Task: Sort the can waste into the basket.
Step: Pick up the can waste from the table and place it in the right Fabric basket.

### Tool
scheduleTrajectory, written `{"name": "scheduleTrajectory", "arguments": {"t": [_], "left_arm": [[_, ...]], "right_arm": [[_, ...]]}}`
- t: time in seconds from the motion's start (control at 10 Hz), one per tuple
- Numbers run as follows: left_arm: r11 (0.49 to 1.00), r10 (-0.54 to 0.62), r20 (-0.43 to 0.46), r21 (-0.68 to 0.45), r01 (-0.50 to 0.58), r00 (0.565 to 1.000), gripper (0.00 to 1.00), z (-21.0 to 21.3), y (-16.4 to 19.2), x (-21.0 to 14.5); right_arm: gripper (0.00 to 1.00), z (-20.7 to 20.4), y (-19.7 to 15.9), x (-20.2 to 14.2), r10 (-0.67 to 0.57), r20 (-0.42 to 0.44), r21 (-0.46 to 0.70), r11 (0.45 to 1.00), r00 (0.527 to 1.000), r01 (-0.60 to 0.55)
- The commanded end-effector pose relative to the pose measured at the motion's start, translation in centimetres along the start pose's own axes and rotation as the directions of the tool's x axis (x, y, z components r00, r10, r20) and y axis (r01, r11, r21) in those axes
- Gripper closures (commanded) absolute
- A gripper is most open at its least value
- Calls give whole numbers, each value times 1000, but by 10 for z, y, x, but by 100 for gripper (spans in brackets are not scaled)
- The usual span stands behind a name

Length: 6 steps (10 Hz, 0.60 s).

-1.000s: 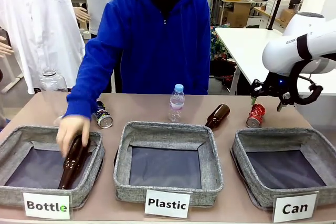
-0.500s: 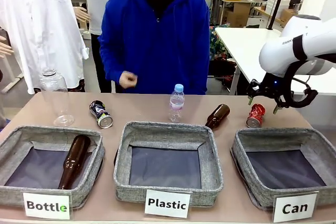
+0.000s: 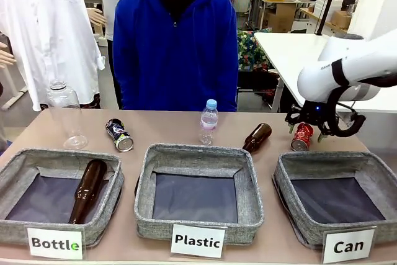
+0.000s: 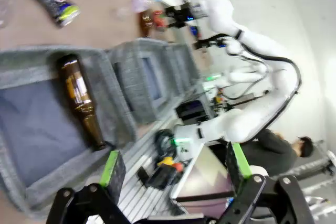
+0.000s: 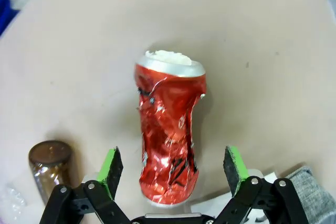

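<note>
Two crushed cans lie on the table (image 3: 173,130). The red can (image 5: 169,135) rests on its side just beyond the far rim of the "Can" basket (image 3: 329,161), beside a brown bottle (image 3: 257,137). The right gripper (image 5: 173,163) hovers over it, jaws spread wide with a gap at each side. The dark can (image 3: 119,135) lies well apart, behind the "Bottle" basket (image 3: 37,156). The left gripper (image 4: 175,166) is spread and empty.

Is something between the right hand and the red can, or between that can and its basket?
Nothing visible. The open right hand hangs over the red can; bare table lies between it and the basket.
</note>
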<state>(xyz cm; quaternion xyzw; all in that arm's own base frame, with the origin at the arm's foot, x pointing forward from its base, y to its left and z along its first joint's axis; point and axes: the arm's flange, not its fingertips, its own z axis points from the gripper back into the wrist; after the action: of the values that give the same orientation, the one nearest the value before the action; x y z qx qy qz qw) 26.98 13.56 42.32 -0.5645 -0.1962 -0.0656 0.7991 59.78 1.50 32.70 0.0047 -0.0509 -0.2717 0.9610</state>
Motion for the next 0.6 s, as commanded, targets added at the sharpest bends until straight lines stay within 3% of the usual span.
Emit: {"name": "scheduleTrajectory", "arguments": {"t": [0.0,0.3,0.4,0.5], "left_arm": [[997,-23,28,-69,25,999,0,10,-15,-6],[997,-23,28,-69,25,999,0,10,-15,-6],[997,-23,28,-69,25,999,0,10,-15,-6],[997,-23,28,-69,25,999,0,10,-15,-6]], "right_arm": [[0,-4,13,9,-31,22,-60,998,999,33],[0,-12,16,12,-57,14,-93,994,998,58],[55,-11,15,13,-60,5,-96,994,998,61],[57,-11,15,13,-66,3,-97,993,998,66]]}}
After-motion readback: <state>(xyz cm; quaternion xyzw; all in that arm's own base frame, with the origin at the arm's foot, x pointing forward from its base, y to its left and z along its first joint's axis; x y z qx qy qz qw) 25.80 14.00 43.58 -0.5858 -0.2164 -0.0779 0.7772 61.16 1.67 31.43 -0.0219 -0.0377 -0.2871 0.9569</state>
